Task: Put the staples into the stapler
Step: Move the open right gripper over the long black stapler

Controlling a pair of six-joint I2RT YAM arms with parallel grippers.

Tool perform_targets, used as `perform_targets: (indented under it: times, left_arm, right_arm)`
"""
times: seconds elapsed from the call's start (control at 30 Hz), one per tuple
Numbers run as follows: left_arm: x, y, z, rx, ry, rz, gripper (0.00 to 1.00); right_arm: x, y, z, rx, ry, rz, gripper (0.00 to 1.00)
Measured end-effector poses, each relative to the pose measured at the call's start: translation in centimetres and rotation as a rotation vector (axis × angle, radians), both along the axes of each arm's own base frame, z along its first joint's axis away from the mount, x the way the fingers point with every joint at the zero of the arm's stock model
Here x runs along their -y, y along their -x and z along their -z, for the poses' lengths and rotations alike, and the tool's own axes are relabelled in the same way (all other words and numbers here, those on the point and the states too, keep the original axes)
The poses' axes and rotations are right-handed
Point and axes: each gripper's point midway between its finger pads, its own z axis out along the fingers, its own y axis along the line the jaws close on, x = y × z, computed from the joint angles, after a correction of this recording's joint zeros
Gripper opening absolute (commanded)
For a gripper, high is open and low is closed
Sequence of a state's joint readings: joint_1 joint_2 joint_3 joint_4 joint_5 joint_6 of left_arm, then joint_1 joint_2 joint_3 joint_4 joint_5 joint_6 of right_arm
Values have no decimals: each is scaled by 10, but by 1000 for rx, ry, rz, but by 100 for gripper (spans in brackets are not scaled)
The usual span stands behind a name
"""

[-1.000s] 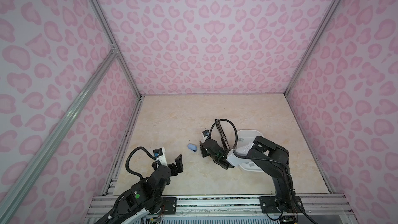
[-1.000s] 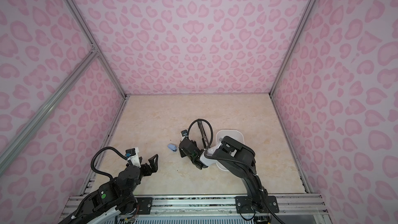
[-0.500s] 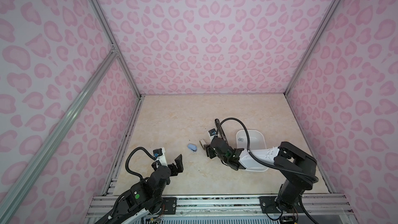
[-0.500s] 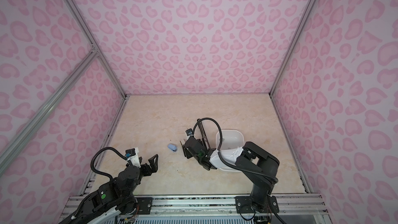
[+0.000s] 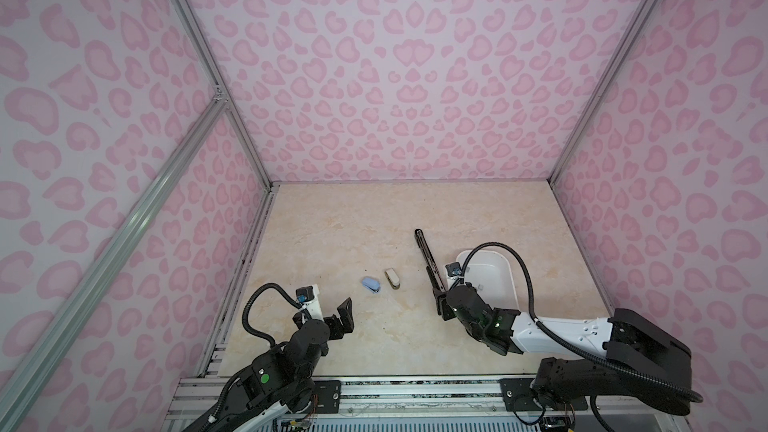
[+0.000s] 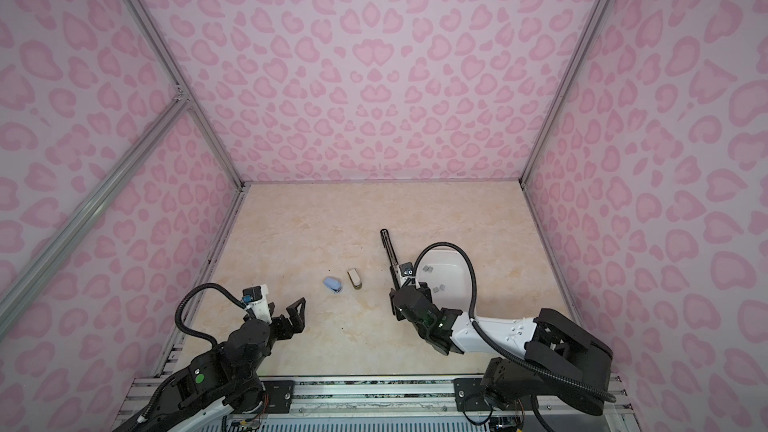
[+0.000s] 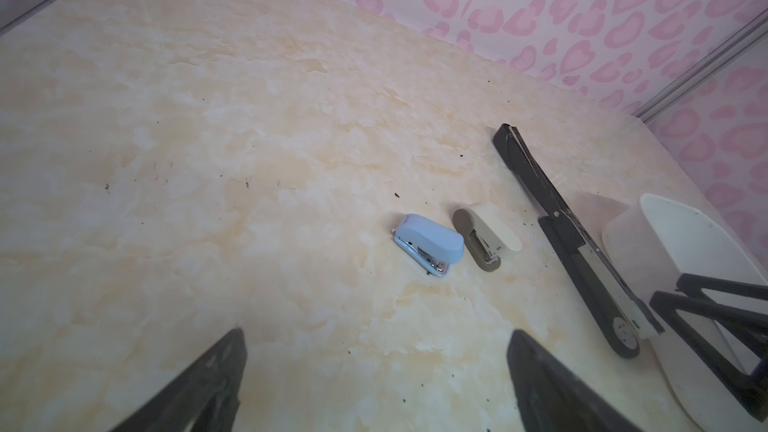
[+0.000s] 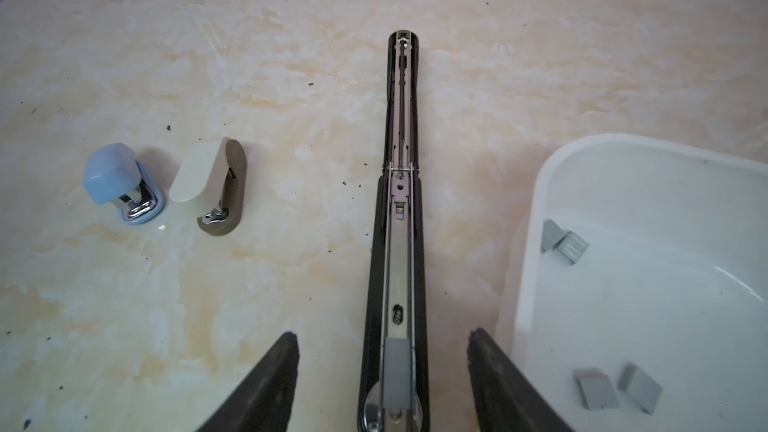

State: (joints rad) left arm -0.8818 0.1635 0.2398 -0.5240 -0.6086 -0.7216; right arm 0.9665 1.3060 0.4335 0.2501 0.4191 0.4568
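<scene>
The black stapler (image 5: 428, 267) lies opened flat on the desk (image 5: 353, 222), right of centre. Its long axis runs near to far, with the far tip leaning slightly left (hinge at mid-length, magazine half on the near side). In the right wrist view, one strip of staples (image 8: 398, 369) sits in the open magazine channel at the near end, lengthwise along that axis. Further loose strips lie in the white tray (image 5: 496, 272), which stands just right of the stapler. A blue mini stapler (image 5: 371, 284) and a cream mini stapler (image 5: 392, 277) lie side by side, left of the black stapler and apart from it.

Right claw (image 8: 382, 334): jaws apart, one finger on each side of the stapler's near end, touching neither side and holding nothing.

Left claw (image 5: 343, 315): jaws wide and empty, at the near left of the desk, well apart from all items.

Change against one second ago: the right claw has withdrawn rightward and nearer, from beside the blue mini stapler to the black stapler's near end. The cream mini stapler, then hidden behind the claw, is now exposed. The left arm is unchanged.
</scene>
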Motion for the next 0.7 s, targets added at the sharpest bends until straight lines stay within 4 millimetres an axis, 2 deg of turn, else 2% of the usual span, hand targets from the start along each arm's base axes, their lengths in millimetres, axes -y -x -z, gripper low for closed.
perform_targets:
  times: [0.1, 0.37, 0.47, 0.7]
  left_arm:
    - [0, 0, 0, 0, 0, 0, 98]
    - [1, 0, 1, -4, 0, 5, 98]
    - [1, 0, 1, -4, 1, 6, 98]
    - [2, 1, 1, -7, 2, 10, 98]
  right_arm:
    - [9, 1, 3, -9, 16, 23, 68]
    - [28, 10, 5, -8, 8, 51, 86]
    - [26, 10, 8, -24, 17, 43, 86]
    - [16, 7, 21, -65, 49, 26, 80]
